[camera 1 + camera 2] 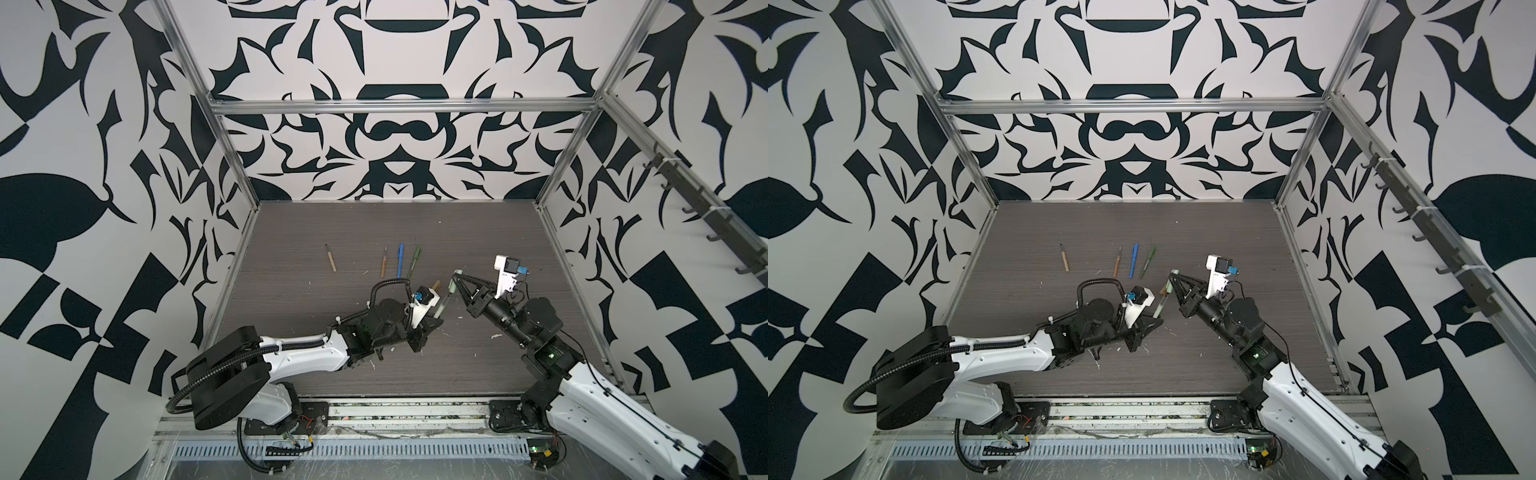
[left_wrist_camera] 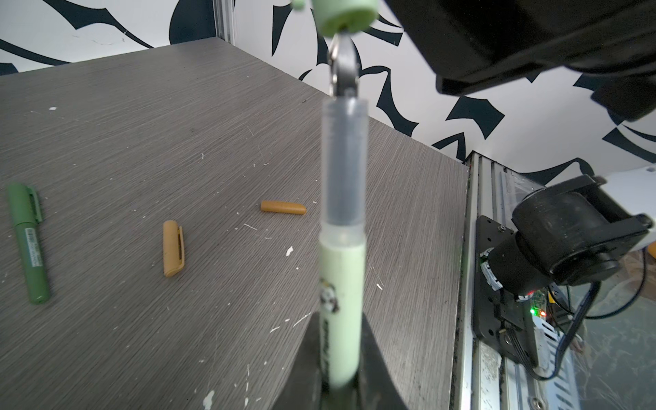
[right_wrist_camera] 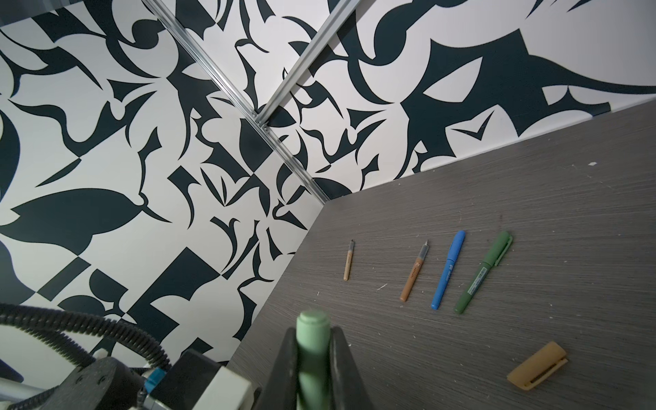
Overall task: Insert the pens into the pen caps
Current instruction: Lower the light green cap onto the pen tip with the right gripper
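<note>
Left gripper (image 2: 341, 358) clamps the smooth pale green pen (image 2: 342, 269), its print blurred; right gripper (image 3: 314, 355) clamps the cylindrical pale green cap (image 3: 312, 323).

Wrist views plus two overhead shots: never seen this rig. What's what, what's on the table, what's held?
Two robot arms stand at the near edge of a dark table inside a patterned booth. Both top views come from one camera head overhead; the other two come from a camera on each arm's wrist, looking along its gripper. The left gripper is shut on a pale green pen, tip bare. The right gripper is shut on the matching pale green cap. In the left wrist view the pen's tip sits at the cap's mouth, not yet pushed home. Lying on the table: a tan pen and an orange-brown pen, both uncapped; a blue pen and a dark green pen, both capped; a tan cap and an orange-brown cap, loose.
</note>
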